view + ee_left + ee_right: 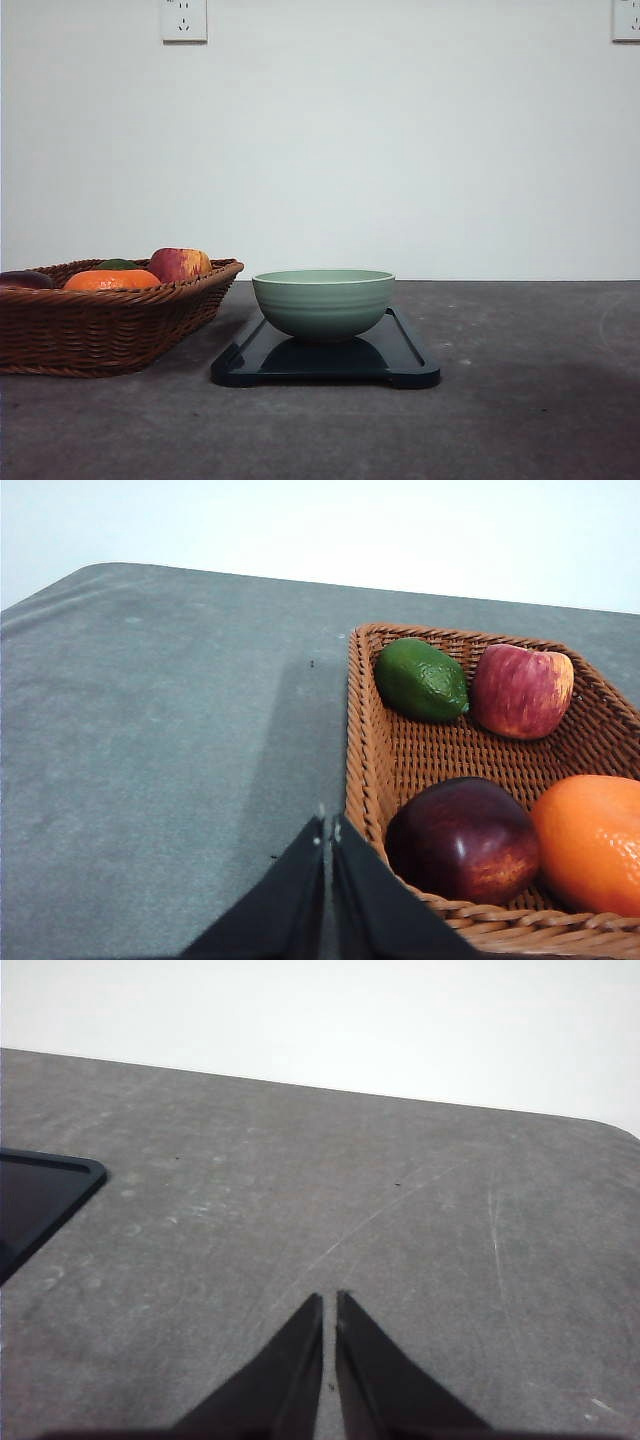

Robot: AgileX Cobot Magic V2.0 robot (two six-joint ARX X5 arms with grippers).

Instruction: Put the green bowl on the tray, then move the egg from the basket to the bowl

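Observation:
The pale green bowl (323, 303) stands upright on the dark tray (405, 362) at the table's middle. To its left sits the brown wicker basket (100, 330), holding fruit. No egg shows among the fruit; it is out of view. My left gripper (327, 830) is shut on nothing, its fingertips just outside the basket's rim (356, 730) over bare table. My right gripper (329, 1300) is shut and empty too, hovering over the grey table with a corner of the tray (40, 1195) off to one side.
Inside the basket lie a green lime (421, 679), a red apple (521, 690), a dark red fruit (462, 838) and an orange (590, 840). A white wall with sockets rises behind the grey table (520, 400).

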